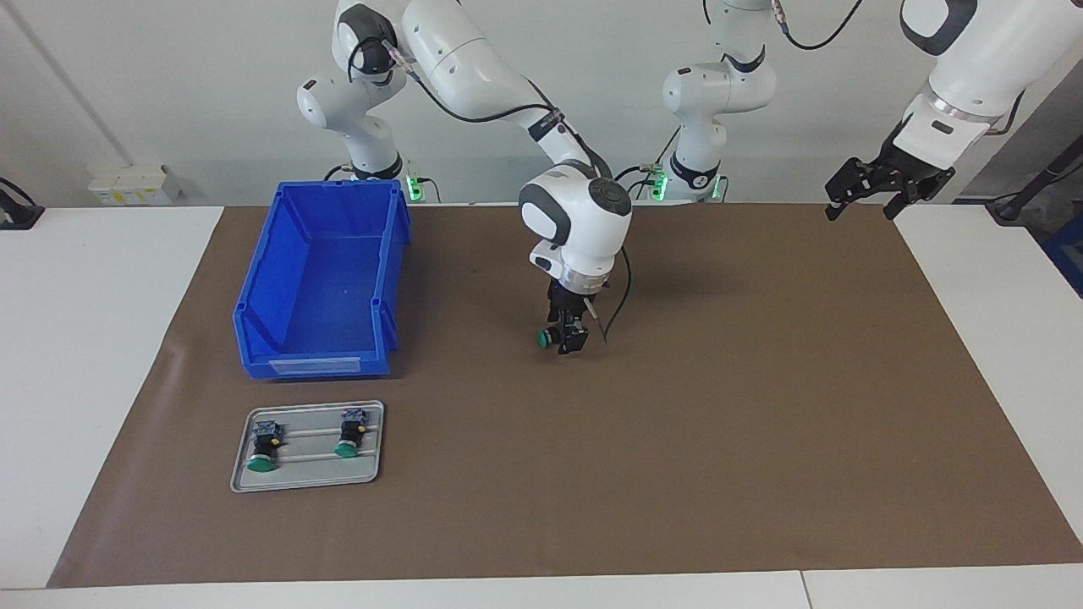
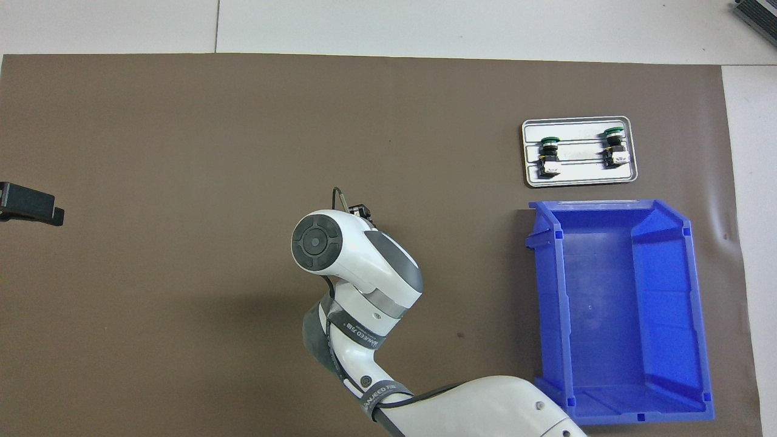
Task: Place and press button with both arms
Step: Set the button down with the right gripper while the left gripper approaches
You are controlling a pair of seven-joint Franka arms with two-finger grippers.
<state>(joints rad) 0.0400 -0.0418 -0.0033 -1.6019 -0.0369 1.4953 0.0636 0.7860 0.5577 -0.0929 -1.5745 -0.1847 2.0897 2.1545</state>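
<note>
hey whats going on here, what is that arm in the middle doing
The right gripper is low over the middle of the brown mat, jaws opening around a green-capped button turned sideways; whether the button touches the mat cannot be told. The left gripper waits raised at the left arm's end of the table. Two more buttons lie on a small metal tray, beside an empty blue bin at the right arm's end.
</note>
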